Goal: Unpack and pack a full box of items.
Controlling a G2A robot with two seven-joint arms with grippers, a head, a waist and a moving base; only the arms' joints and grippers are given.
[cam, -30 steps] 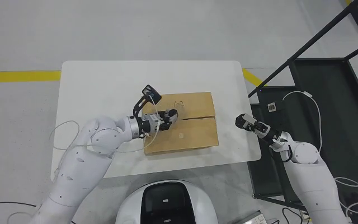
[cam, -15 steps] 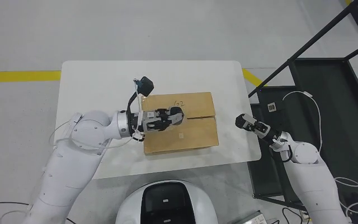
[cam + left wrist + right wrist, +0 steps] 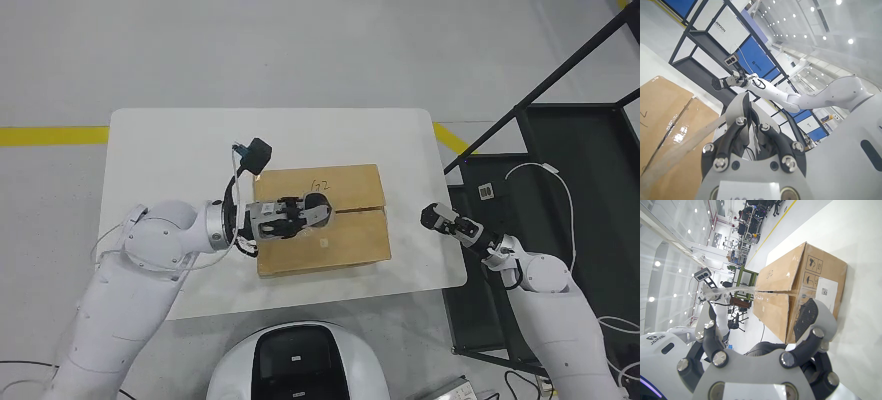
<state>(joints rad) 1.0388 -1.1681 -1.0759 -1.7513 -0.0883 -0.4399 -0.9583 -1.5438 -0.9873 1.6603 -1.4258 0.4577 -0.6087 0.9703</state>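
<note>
Currently my left hand is clenched on a tape strip that runs taut to the centre seam of the box. Box sits flaps shut on the desk, right of centre. My right hand, released and holding nothing, hovers near the box's right end, at the desk's right edge.

Glossy white rounded shells on left arm and right arm. Left gripper: grey metal fingers, black linkages, silver screws, white label. Right gripper built alike, black ribbed pads. Black camera block on black bracket just beside left gripper. Black-panelled white head; dark logo on body shell.
</note>
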